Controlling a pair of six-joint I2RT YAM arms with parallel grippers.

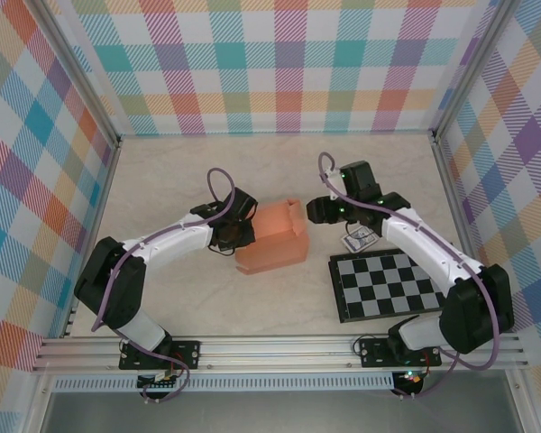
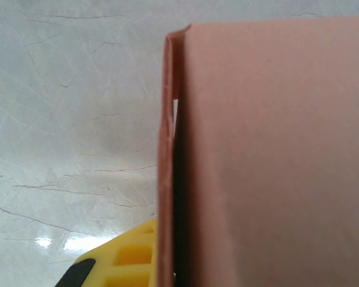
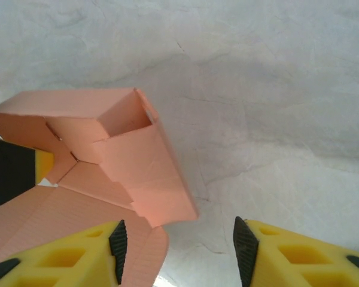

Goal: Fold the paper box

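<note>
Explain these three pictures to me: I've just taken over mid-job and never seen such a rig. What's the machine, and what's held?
These are two robot arms bolted at the near edge of a table. The overhead picture comes from a fixed camera above and behind them; the other two come from a camera on each wrist, with that arm's yellow fingers in view. On the table lie a partly folded salmon-orange paper box and a black-and-white checkered board. The left claw is against the box's left side; its wrist picture shows one finger beside a card wall, so I cannot tell whether it grips. The right claw is open near the box's right end, holding nothing.
</note>
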